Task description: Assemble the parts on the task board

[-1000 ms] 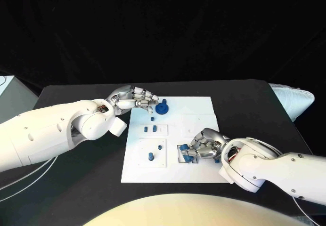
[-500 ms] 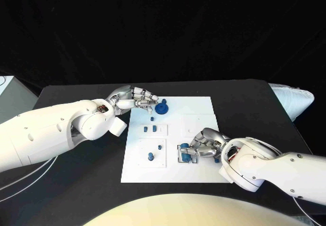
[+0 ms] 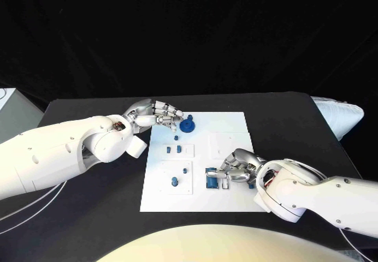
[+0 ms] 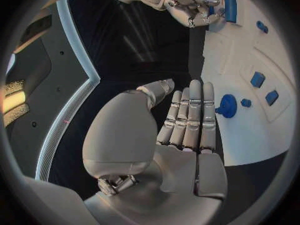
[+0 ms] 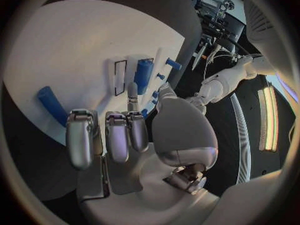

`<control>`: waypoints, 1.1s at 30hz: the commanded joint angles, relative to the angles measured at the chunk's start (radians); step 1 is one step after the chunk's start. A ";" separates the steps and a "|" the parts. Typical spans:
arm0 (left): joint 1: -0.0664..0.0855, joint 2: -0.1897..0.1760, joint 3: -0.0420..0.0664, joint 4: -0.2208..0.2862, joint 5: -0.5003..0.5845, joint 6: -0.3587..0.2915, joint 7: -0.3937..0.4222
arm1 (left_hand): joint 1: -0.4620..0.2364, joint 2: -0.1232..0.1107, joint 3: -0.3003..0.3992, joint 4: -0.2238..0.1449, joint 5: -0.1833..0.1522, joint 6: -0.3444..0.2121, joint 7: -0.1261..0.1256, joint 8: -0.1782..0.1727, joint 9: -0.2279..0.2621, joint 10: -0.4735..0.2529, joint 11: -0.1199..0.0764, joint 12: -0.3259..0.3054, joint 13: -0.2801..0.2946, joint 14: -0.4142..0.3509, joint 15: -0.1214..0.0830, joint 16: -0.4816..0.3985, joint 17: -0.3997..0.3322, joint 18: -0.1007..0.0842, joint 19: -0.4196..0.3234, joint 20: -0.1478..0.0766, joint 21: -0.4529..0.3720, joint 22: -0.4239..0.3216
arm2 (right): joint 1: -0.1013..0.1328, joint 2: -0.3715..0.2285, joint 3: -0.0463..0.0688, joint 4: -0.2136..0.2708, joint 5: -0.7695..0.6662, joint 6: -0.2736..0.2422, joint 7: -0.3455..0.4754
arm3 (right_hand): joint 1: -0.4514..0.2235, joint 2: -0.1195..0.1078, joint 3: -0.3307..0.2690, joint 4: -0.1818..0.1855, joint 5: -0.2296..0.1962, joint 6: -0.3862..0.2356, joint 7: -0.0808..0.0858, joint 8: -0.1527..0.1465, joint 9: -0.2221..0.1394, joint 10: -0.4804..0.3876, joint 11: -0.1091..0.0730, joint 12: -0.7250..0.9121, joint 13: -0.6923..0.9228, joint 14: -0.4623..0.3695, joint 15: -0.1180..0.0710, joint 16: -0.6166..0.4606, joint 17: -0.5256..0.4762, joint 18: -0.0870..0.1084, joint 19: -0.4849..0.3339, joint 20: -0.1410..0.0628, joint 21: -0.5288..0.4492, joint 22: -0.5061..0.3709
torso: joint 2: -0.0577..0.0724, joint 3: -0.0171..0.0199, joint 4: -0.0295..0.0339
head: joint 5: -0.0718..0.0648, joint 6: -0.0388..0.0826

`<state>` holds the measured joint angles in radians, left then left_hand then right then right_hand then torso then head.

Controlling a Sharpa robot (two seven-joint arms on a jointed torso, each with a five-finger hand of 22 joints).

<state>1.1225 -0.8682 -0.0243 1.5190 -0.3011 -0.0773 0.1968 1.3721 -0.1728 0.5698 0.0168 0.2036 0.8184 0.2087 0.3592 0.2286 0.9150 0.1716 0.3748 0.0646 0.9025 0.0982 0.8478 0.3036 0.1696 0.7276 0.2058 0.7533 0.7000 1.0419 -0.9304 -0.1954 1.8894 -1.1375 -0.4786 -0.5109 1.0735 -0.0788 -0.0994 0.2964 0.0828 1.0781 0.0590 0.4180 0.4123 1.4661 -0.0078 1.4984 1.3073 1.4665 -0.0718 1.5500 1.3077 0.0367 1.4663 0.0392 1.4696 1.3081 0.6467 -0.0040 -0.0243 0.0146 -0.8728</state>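
Right hand [image 3: 238, 167]: empty, fingers loosely curled over the board [image 3: 228, 202] beside a blue bar [image 3: 211, 179] lying in its slot. Left hand [image 3: 154, 115]: empty, fingers straight together at board's far corner, beside a round blue part [image 3: 187, 125].

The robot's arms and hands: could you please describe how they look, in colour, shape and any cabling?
Both arms are bulky, rounded white shells with small dark dots, and thin pale cables trail beside them. The left hand and right hand are silver metal with segmented fingers. In the wrist views each palm back is a smooth, domed silver-grey cover, with exposed metal parts at the wrist.
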 commanded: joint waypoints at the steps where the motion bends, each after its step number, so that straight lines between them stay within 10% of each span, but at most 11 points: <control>1: 0.000 0.001 0.000 0.001 0.004 0.012 0.012 | -0.011 -0.001 -0.001 0.004 0.004 -0.007 0.030 0.005 -0.001 -0.006 0.002 -0.002 0.001 -0.002 0.007 -0.005 0.001 0.012 0.004 0.000 -0.005 -0.001 | -0.001 -0.002 0.000 0.002 -0.019 0.018 0.007 | 0.000 0.003 -0.007 -0.003 0.001 -0.010 0.000 0.008 -0.002 0.064 -0.005 -0.004 0.209 0.094 -0.003 0.003 0.214 -0.017 0.078 -0.006 -0.001 0.237 | 0.000 0.0001 -0.0002 | 0.000 0.000; 19: 0.000 0.002 0.000 0.000 0.005 0.007 0.021 | -0.010 -0.001 0.000 0.005 0.004 -0.007 0.030 0.006 -0.001 -0.006 0.001 -0.002 0.001 -0.003 0.007 -0.005 0.001 0.012 0.005 0.000 -0.007 -0.003 | 0.021 -0.116 0.001 0.054 0.074 -0.071 0.216 | 0.184 0.042 -0.031 -0.012 0.102 -0.080 0.023 -0.012 -0.029 0.048 0.013 -0.035 0.195 0.092 0.011 -0.001 0.206 -0.012 0.069 0.004 -0.030 0.229 | 0.000 0.0011 -0.0007 | -0.005 0.000; 33: -0.003 -0.001 0.000 0.003 0.013 0.002 0.035 | -0.010 -0.001 0.000 0.005 0.004 -0.006 0.030 0.007 -0.001 -0.005 0.001 -0.001 0.002 -0.003 0.007 -0.005 0.002 0.012 0.006 0.000 -0.009 -0.004 | 0.024 -0.260 -0.005 0.031 0.001 -0.028 0.243 | 0.334 0.006 -0.028 -0.022 0.095 -0.095 0.043 -0.055 -0.058 0.020 0.032 -0.084 0.169 0.085 0.029 -0.012 0.182 -0.002 0.053 0.022 -0.081 0.216 | -0.001 0.0012 -0.0034 | -0.037 0.000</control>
<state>1.1209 -0.8694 -0.0244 1.5196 -0.2979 -0.0793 0.2103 1.3721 -0.1728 0.5698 0.0167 0.2036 0.8184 0.2087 0.3635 0.2287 0.9150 0.1715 0.3748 0.0646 0.9025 0.0982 0.8478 0.3045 0.1696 0.7275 0.2057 0.7494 0.6972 1.0703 -1.1891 -0.2002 1.9201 -1.0730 -0.5245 -0.2851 1.4003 -0.0737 -0.1293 0.2741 0.1726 0.9801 0.0990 0.3656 0.3554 1.4662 0.0176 1.4213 1.3105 1.4664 -0.0498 1.5407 1.3074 0.0372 1.4662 0.0539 1.3927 1.3075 0.6454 -0.0034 -0.0261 -0.0185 -0.8728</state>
